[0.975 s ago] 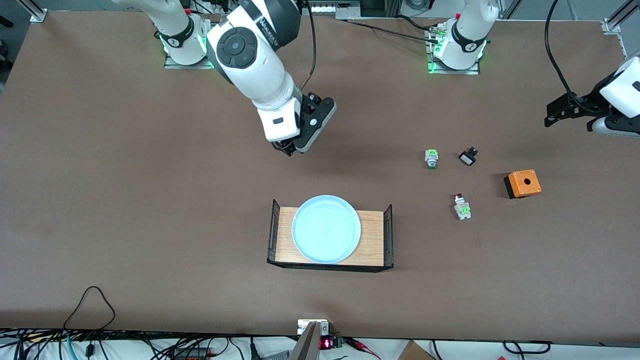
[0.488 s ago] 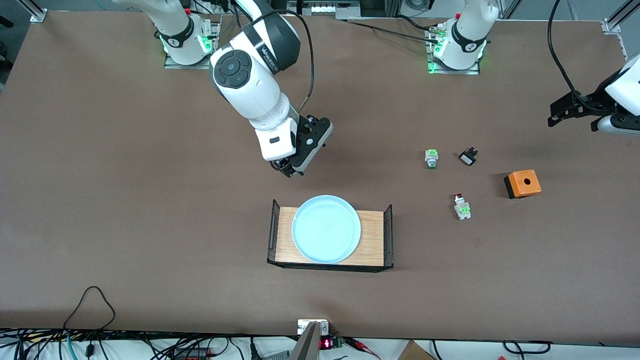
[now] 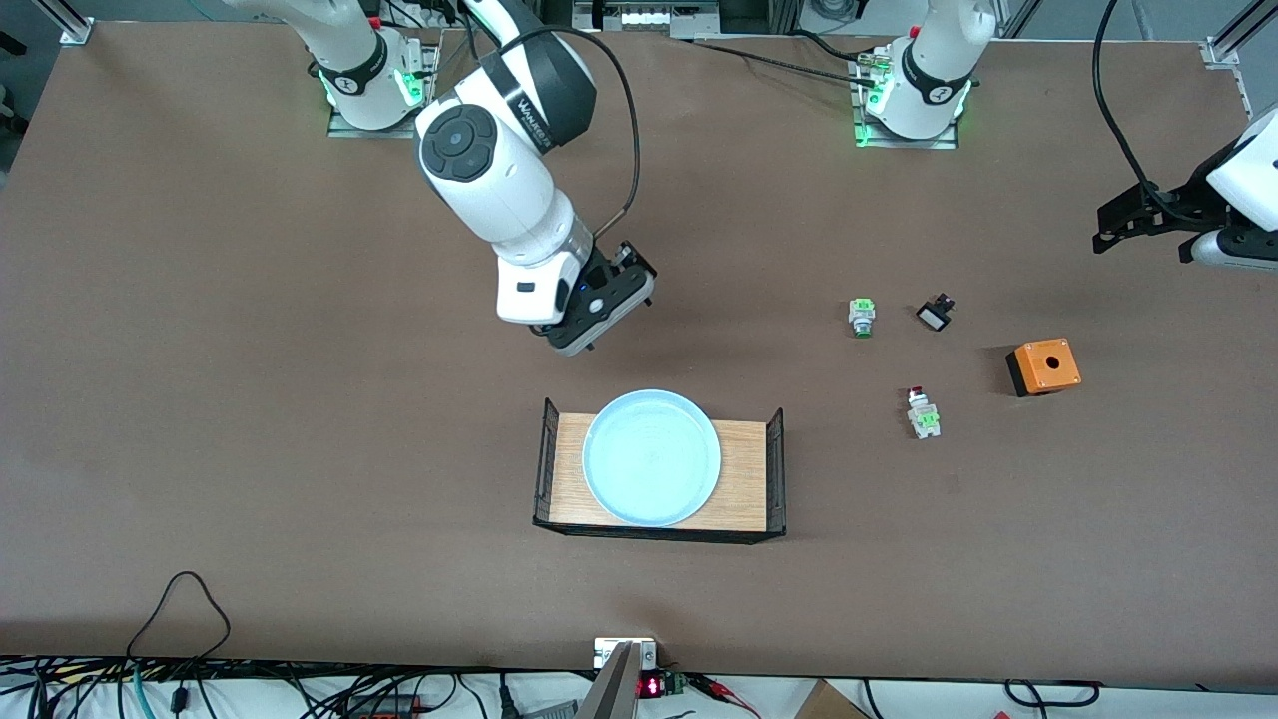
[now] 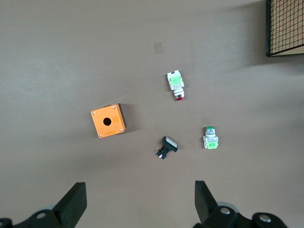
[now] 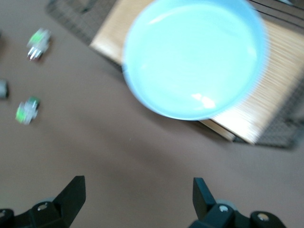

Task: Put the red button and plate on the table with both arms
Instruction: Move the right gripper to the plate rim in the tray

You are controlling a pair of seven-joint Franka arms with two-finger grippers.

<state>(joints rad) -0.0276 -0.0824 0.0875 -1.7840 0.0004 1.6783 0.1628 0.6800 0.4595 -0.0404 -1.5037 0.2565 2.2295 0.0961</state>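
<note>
The plate (image 3: 651, 457) lies in the wooden tray (image 3: 749, 477). The red button (image 3: 923, 411) rests on the table (image 3: 250, 399) toward the left arm's end. The right gripper (image 3: 577, 335), fingers spread, hovers over bare table beside the tray. The left gripper (image 3: 1138, 218), also spread, waits.

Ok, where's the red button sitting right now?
The red button lies on the table, toward the left arm's end, between the wooden tray and the orange box, nearer the front camera than the green-capped switch.
</note>
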